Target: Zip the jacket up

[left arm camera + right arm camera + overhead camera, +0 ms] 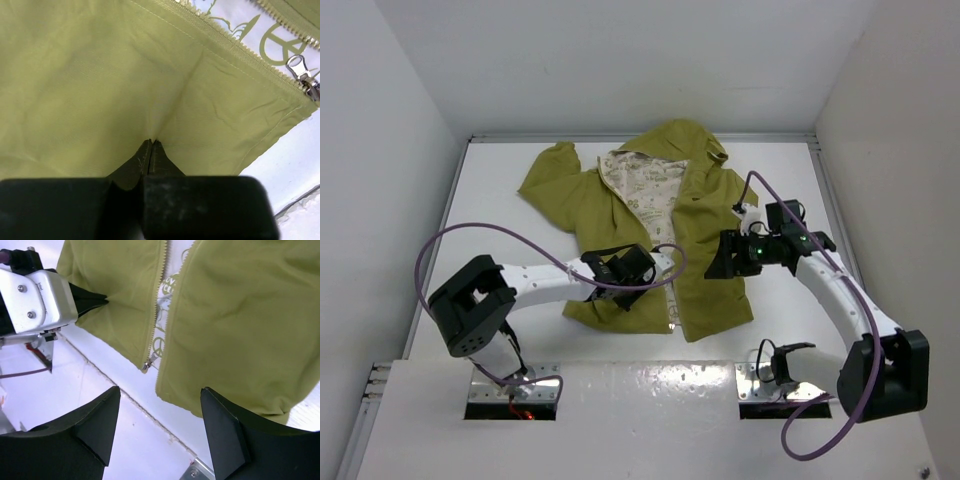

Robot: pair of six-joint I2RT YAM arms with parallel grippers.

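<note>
The left gripper (151, 146) pinched the jacket (90, 75) steady; the right gripper (160, 392), jaws spread, next needed to catch the zipper pull (149, 363).

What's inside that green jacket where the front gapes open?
Cream lining with a faint green print shows between the unzipped edges of the jacket. The rest is hidden under the front panels.

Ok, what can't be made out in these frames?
1. Top view: the zipper slider, too small to pick out.
2. Left wrist: how much of the jacket the left gripper pinches; its shut fingers hide that.
3. Right wrist: hood and sleeves, cut off by the top edge.
</note>
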